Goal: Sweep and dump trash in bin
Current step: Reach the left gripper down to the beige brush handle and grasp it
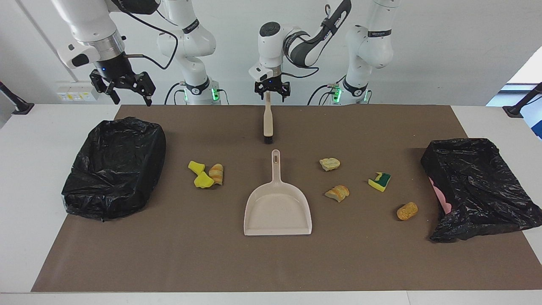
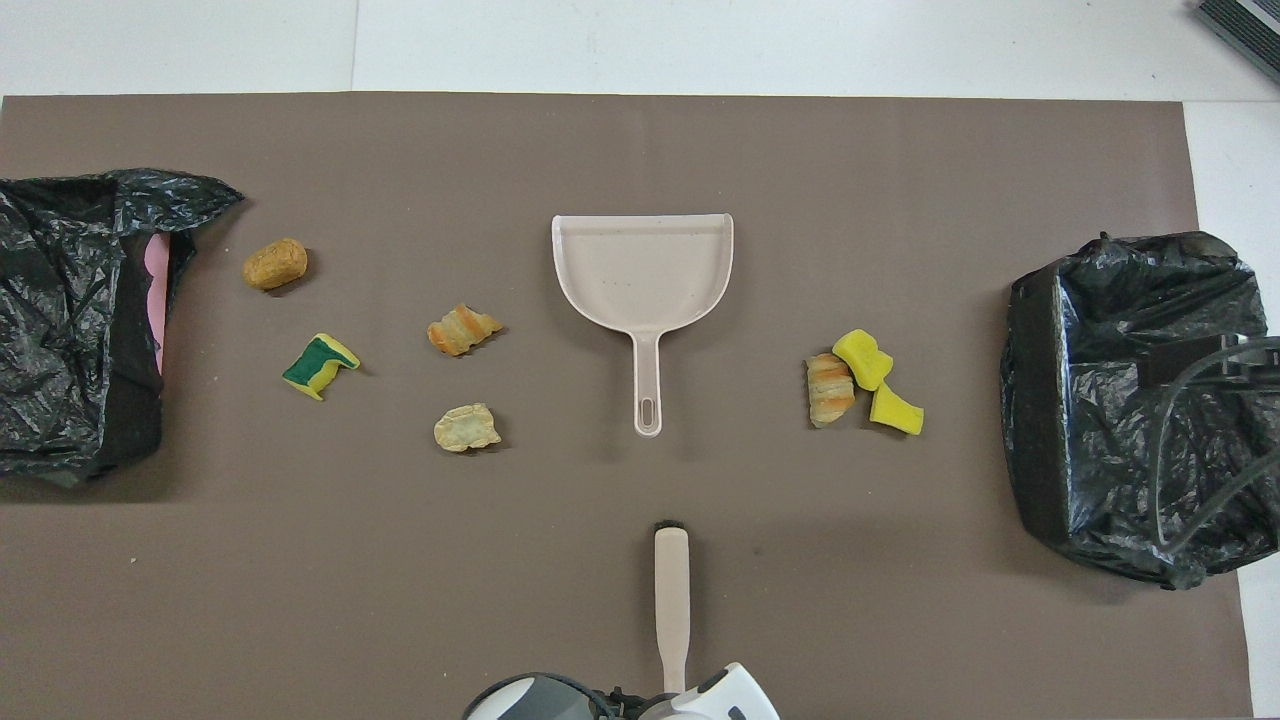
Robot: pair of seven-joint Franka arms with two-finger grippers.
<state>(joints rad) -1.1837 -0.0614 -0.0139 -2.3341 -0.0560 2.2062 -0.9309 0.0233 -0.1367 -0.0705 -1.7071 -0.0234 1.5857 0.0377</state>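
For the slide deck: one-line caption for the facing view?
Open left gripper over brush handle; dustpan, sponge scraps unswept.

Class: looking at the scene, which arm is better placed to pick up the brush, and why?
Left. The left gripper hangs open right over the handle end of the beige, black-bristled brush, while the right gripper waits above the black-bagged bin.

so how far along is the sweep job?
Nothing is done yet: all seven sponge scraps lie on the brown mat, the dustpan is empty, and neither black bin has been touched. In hand: the left gripper is open at the top of the brush handle, not yet holding it. The right gripper waits open above its bin. Left: grasp, sweep, dump.
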